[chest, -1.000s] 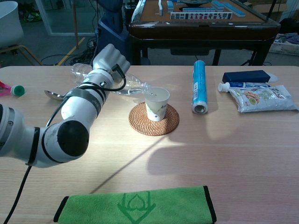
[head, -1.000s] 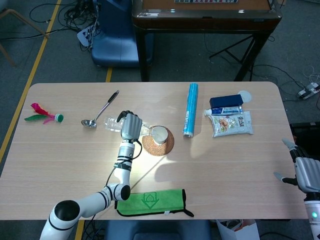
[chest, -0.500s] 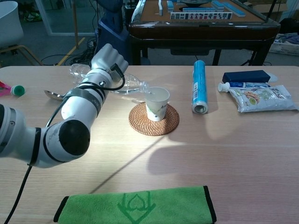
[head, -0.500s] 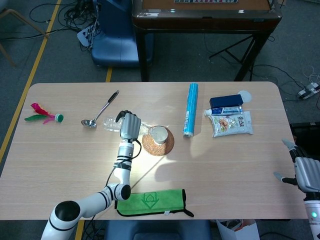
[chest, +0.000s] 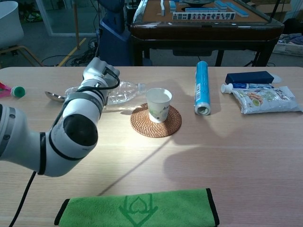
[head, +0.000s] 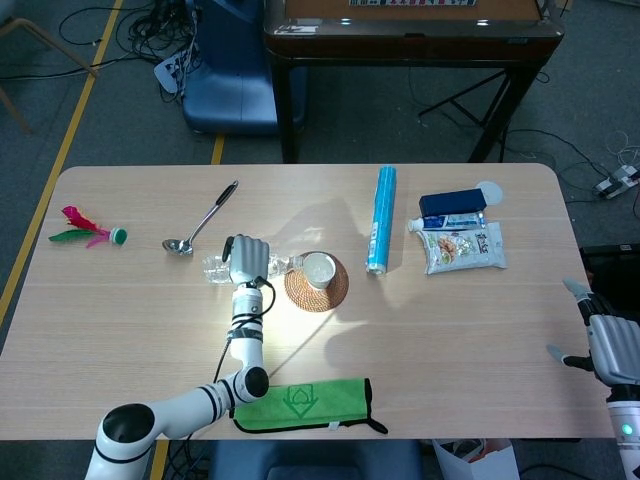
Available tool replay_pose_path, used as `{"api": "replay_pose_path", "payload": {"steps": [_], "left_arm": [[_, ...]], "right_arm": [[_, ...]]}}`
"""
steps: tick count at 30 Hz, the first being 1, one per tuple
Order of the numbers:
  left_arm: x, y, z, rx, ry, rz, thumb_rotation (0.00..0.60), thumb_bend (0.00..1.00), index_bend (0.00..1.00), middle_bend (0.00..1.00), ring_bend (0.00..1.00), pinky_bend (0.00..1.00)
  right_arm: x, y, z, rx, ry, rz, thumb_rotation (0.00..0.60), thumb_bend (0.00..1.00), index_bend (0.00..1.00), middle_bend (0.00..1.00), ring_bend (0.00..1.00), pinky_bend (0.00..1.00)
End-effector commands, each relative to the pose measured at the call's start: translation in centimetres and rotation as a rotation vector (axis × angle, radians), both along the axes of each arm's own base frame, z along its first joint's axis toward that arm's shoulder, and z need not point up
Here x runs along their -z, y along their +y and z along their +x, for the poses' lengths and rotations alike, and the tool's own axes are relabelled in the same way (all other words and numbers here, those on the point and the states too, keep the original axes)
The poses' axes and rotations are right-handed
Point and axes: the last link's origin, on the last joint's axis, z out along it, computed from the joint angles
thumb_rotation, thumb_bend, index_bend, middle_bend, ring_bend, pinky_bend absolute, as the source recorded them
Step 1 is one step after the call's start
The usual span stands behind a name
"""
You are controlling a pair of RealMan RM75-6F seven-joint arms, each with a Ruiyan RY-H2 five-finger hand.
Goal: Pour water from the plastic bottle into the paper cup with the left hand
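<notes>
A clear plastic bottle (chest: pixel 124 91) lies nearly level, low over the table, its mouth pointing right and a short way left of the paper cup (chest: pixel 158 104). My left hand (chest: pixel 95 77) grips the bottle around its middle; in the head view the left hand (head: pixel 246 258) covers only the bottle's middle. The white paper cup (head: pixel 319 269) stands upright on a round woven coaster (head: pixel 331 291). My right hand (head: pixel 610 345) hangs off the table's right edge with its fingers apart, holding nothing.
A metal spoon (head: pixel 201 219) lies behind the bottle, and a red-green shuttlecock (head: pixel 88 228) sits far left. A blue tube (chest: pixel 202 93), a dark box (chest: pixel 249 77) and a snack packet (chest: pixel 268 100) lie at the right. A green cloth (chest: pixel 137 208) lies at the near edge.
My left hand has drawn back to the left and lowered, carrying the bottle away from the cup. The bottle's mouth, earlier at the cup's rim, is now apart from it.
</notes>
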Motion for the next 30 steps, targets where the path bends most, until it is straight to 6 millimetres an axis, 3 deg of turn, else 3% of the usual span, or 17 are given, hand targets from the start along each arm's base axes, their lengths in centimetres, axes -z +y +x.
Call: {"api": "replay_pose_path", "payload": {"steps": [1, 17, 26, 30], "left_arm": [[-0.4, -0.1, -0.4, -0.044, -0.055, 0.001, 0.6, 0.02, 0.64, 0.68, 0.59, 0.63], [-3.8, -0.5, -2.6, -0.202, -0.313, 0.021, 0.6, 0.02, 0.64, 0.68, 0.6, 0.64], [-6.7, -1.2, -3.5, -0.229, -0.685, 0.06, 0.6, 0.02, 0.63, 0.68, 0.59, 0.64], [-7.9, -1.9, -4.8, -0.176, -0.831, 0.105, 0.6, 0.02, 0.62, 0.68, 0.59, 0.64]], "right_arm": [[0.0, 0.0, 0.0, 0.001, 0.001, 0.002, 0.6, 0.0, 0.12, 0.18, 0.16, 0.4], [0.4, -0.1, -0.1, 0.005, 0.008, 0.016, 0.6, 0.0, 0.12, 0.18, 0.16, 0.4], [0.4, -0.1, -0.2, 0.009, 0.013, 0.017, 0.6, 0.0, 0.12, 0.18, 0.16, 0.4], [0.5, -0.1, -0.2, 0.01, 0.012, 0.023, 0.6, 0.0, 0.12, 0.18, 0.16, 0.4]]}}
